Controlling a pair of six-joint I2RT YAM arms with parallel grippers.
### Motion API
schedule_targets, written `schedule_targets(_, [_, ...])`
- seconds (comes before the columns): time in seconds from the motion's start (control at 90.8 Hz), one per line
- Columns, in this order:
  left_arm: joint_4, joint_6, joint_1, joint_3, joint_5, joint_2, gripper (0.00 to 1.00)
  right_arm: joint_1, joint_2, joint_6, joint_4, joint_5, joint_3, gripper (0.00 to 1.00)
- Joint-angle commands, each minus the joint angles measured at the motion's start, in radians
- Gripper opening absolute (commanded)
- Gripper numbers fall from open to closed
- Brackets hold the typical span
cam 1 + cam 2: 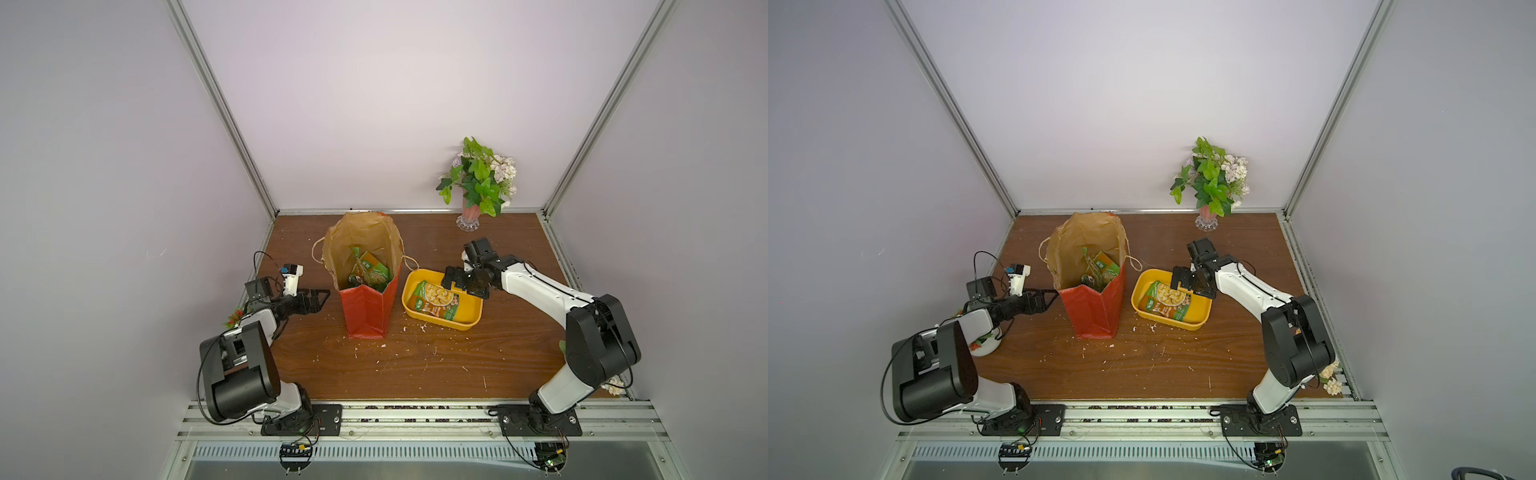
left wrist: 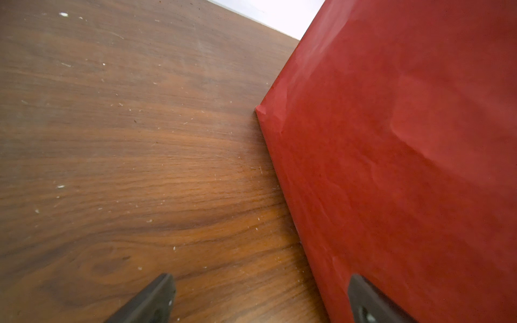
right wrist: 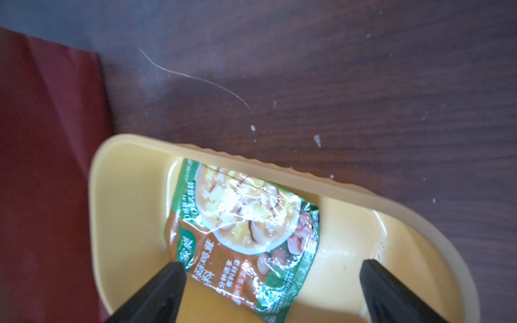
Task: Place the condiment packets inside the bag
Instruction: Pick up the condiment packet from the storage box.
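Bag (image 1: 365,307), red outside and kraft brown inside, stands upright at the centre of the frame on the brown desk (image 1: 415,365), its mouth open. Just right of it sits a yellow tray (image 1: 471,309). Several condiment packets (image 1: 372,270) lie deep inside the bag, and one more packet (image 1: 434,301) lies flat in the tray. Over that packet hangs the right end effector (image 1: 451,282), jaws spread wide, gripping nothing. Left of the bag, the left end effector (image 1: 322,300) is likewise wide and empty, close to the red wall.
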Motion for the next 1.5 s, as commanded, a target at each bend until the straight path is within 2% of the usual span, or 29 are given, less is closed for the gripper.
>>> schedule_targets(0.0, [0.005, 0.010, 0.013, 0.021, 0.005, 0.010, 0.99, 0.046, 0.044, 0.025, -0.095, 0.025, 0.039, 0.99])
schedule_targets(0.231, [0.016, 0.009, 0.013, 0.018, 0.012, 0.009, 0.99, 0.074, 0.071, 0.102, -0.072, 0.024, -0.016, 0.99])
schedule_targets(0.385, [0.016, 0.015, 0.013, 0.011, 0.016, -0.001, 0.99, 0.089, 0.085, 0.151, 0.051, -0.017, -0.096, 0.99])
schedule_targets(0.661, [0.018, 0.025, 0.014, -0.009, 0.021, -0.033, 0.99, 0.106, 0.133, 0.198, 0.227, 0.038, -0.175, 0.98])
schedule_targets(0.826, [0.016, 0.027, 0.013, -0.007, 0.025, -0.036, 0.99, 0.119, 0.195, 0.214, 0.315, 0.071, -0.220, 0.83])
schedule_targets(1.123, [0.013, 0.034, 0.013, -0.011, 0.028, -0.037, 0.99, 0.122, 0.221, 0.207, 0.400, 0.101, -0.283, 0.40])
schedule_targets(1.398, [0.019, 0.028, 0.013, -0.010, 0.025, -0.032, 0.99, 0.120, 0.115, 0.159, 0.505, 0.075, -0.325, 0.00])
schedule_targets(1.486, [0.022, 0.023, 0.015, -0.010, 0.023, -0.034, 0.99, 0.120, 0.050, 0.134, 0.525, 0.079, -0.331, 0.00])
